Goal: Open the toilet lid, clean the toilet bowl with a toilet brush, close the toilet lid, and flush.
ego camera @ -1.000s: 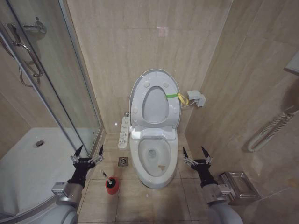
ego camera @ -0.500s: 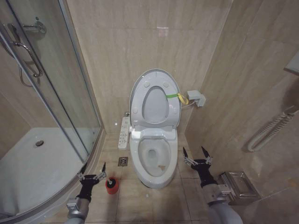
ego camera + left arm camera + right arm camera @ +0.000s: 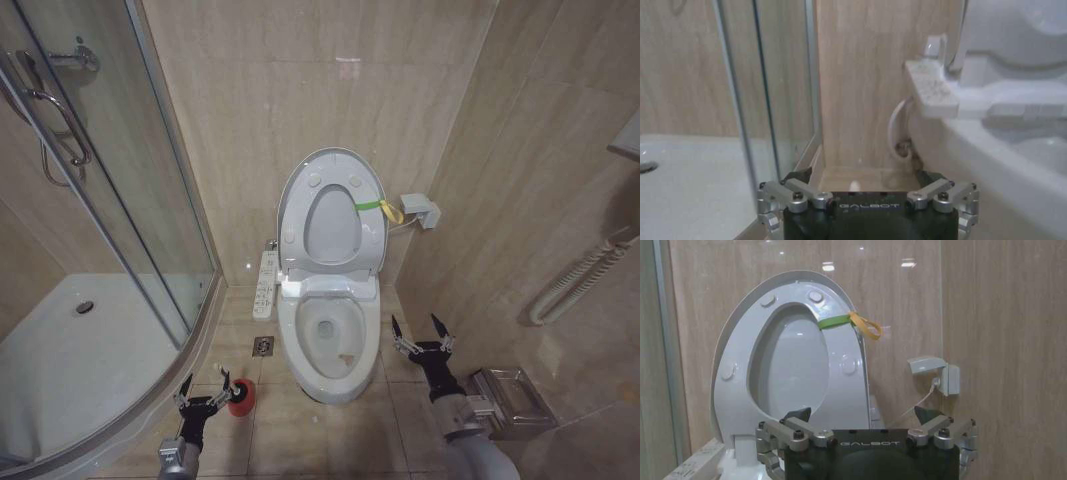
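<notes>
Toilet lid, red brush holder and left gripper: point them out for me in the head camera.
toilet lid [image 3: 300,215], head view, raised lid's left rim.
red holder [image 3: 242,398], head view, its side showing beside the fingers.
left gripper [image 3: 205,384], head view, midway between its open fingertips.

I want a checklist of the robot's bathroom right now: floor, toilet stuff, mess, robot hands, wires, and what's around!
Surface: beige tiled floor, with a floor drain.
Job's things: toilet lid raised upright, yellow-green strap on its edge; toilet bowl uncovered; toilet brush standing in its red holder.
Clutter: metal rack on the floor.
Grippers: left tool open, low beside the holder; right tool open, right of the bowl.
Cables: cord from wall box.
Surroundings: glass shower enclosure, tiled walls.
</notes>
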`<state>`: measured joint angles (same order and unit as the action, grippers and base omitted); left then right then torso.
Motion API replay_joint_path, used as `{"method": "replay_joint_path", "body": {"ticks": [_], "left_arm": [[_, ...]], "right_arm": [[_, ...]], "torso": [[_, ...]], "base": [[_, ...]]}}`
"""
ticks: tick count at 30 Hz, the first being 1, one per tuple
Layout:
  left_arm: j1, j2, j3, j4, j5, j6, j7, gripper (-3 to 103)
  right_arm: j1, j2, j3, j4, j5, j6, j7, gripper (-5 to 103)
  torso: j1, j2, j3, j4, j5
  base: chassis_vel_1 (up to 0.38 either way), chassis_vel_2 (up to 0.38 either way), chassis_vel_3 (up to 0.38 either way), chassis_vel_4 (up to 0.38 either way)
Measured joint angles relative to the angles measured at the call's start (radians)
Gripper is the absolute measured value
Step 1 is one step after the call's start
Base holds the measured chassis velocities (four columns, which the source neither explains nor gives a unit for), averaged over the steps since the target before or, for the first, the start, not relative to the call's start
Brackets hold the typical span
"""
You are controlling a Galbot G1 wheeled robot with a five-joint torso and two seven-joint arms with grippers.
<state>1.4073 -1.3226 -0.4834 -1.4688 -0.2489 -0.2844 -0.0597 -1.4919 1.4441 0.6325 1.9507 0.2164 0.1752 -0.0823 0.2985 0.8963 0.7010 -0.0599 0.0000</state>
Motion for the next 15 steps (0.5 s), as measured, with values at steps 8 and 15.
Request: {"method": "replay_joint_path", "body": {"ticks": [8, 15], "left_arm": [[-0.044, 0.004, -0.001, 0.120, -0.002, -0.044, 0.015, 100], [-0.120, 0.010, 0.018, 0.218, -0.015, -0.068, 0.044, 102]], "right_arm": [[0.000, 0.000, 0.000, 0.000, 0.000, 0.000, 0.000, 100], [0.000, 0.000, 0.000, 0.000, 0.000, 0.000, 0.000, 100]], "torso": [[0.000, 0.000, 0.000, 0.0001, -0.0001], [0.000, 0.000, 0.000, -0.0001, 0.0000]], "base": [[0.000, 0.000, 0.000, 0.000], [0.000, 0.000, 0.000, 0.000]]}}
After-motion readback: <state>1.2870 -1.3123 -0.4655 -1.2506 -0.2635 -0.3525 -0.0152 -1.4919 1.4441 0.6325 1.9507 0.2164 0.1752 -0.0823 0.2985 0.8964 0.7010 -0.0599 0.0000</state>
